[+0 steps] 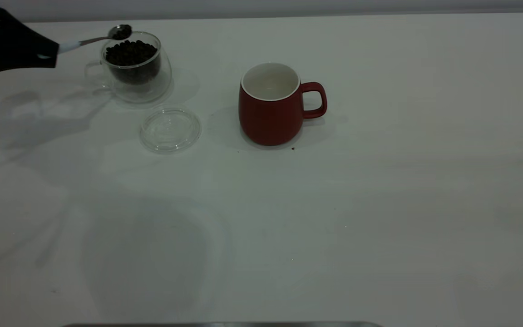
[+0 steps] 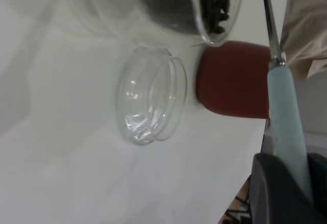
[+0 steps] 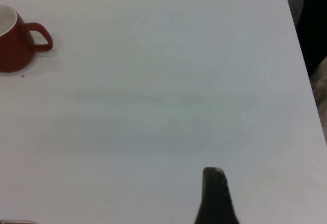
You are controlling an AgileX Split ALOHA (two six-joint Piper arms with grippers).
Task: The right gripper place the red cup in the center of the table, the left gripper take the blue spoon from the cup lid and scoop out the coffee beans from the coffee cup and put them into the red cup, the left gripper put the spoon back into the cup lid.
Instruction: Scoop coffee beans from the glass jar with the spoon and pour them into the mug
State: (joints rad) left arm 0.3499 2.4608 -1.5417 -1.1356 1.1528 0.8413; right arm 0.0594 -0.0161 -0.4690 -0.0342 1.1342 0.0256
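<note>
The red cup (image 1: 270, 109) stands upright near the middle of the table (image 1: 379, 204), handle to the right, its white inside showing no beans. At the far left my left gripper (image 1: 55, 54) is shut on the pale handle of the blue spoon (image 1: 93, 40). The spoon's bowl, carrying a few coffee beans (image 1: 120, 32), hovers over the back rim of the coffee cup (image 1: 136, 68), which is heaped with beans. The cup lid (image 1: 170, 128) lies empty in front of it. In the left wrist view the spoon (image 2: 286, 106) runs from the gripper (image 2: 288, 168) past the red cup (image 2: 232, 78).
A dark crumb (image 1: 293, 148) lies by the red cup's base. My right gripper (image 3: 214, 175) is parked far right of the red cup (image 3: 13, 42), showing as one dark wedge over bare table, outside the exterior view. The table's far edge runs just behind the coffee cup.
</note>
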